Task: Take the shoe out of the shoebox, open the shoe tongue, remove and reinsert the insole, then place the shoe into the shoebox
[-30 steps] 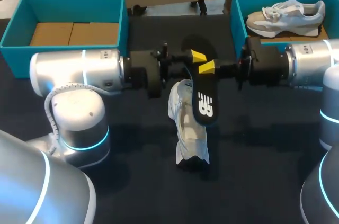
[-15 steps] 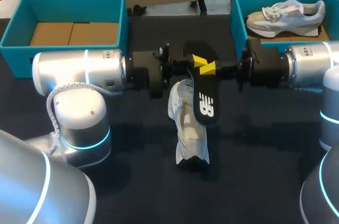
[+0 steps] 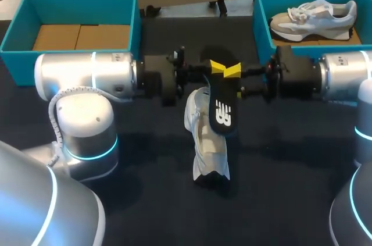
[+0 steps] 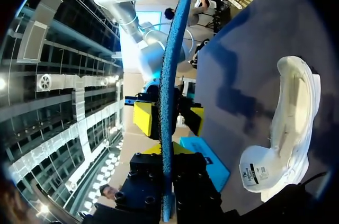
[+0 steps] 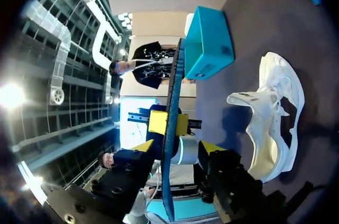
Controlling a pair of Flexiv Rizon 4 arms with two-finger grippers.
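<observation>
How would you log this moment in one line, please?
left fingers: shut on insole | right fingers: open around insole | shoe: on table

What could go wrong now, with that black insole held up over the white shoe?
The insole is pinched only near one end by the left fingers, so it may slip, twist, or drop onto the shoe. The right fingers stand open on either side of it and might knock it loose if they close off-centre.
</observation>
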